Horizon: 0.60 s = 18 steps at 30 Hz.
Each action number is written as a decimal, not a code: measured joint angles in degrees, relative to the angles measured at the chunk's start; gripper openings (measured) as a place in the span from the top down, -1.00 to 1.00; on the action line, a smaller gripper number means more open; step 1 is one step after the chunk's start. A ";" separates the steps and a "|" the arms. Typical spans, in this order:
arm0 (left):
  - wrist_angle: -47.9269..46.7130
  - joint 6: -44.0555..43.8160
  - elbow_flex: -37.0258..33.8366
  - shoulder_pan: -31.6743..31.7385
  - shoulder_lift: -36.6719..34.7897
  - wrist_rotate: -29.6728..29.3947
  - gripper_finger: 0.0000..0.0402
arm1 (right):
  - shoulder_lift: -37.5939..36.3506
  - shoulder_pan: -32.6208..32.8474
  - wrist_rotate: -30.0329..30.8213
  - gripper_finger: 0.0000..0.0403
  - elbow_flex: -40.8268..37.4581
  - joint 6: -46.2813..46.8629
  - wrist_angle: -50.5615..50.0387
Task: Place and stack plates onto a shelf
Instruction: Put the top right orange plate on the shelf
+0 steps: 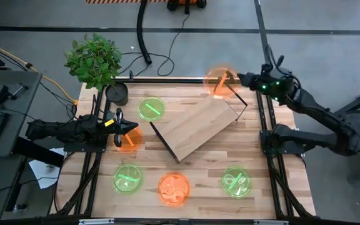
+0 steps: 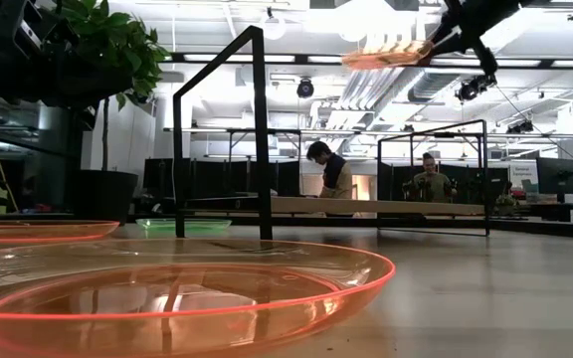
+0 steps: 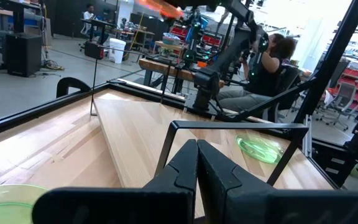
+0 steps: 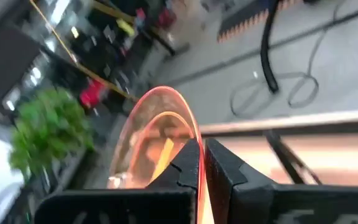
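The orange plate (image 1: pixel 220 82) in play hangs in the air near the table's far edge, its rim pinched between the fingers of the right gripper (image 1: pixel 239 79), which reaches in from about three o'clock of it. From where I stand it rides high, well above the shelf (image 1: pixel 195 128), as the low view shows. The shelf lies toward seven o'clock of the plate, a long board set on a slant, its long axis running from roughly one o'clock down to seven. The near black end frame (image 1: pixel 237 103) sits almost under the plate, so I judge the carry must clear that wire before the plate comes down on the wood.

The right arm is plainly the nearer one for this move. The left gripper (image 1: pixel 130 128) waits at the table's nine o'clock side, fingers pressed together on nothing, hovering over a second orange plate (image 1: pixel 127 139).

Round about, a green plate (image 1: pixel 150 109) lies near the shelf's other end at eleven o'clock of it, another green plate (image 1: pixel 127 179) and an orange one (image 1: pixel 174 189) rest along the near edge, and a third green plate (image 1: pixel 236 182) lies toward five o'clock. A dark pot (image 1: pixel 117 94) and a leafy plant (image 1: pixel 94 59) stand at the far left corner, clear of the path.
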 joint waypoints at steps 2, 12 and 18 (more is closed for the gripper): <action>0.00 -0.01 -0.01 0.00 0.01 0.00 1.00 | 0.89 3.65 2.11 1.00 1.27 0.69 -3.98; 0.00 0.00 -0.01 0.00 0.00 0.00 1.00 | 7.54 23.70 15.85 1.00 -3.44 20.07 -9.84; 0.00 0.00 -0.02 0.02 0.02 0.00 1.00 | 12.14 35.82 28.41 1.00 -4.03 38.43 -16.28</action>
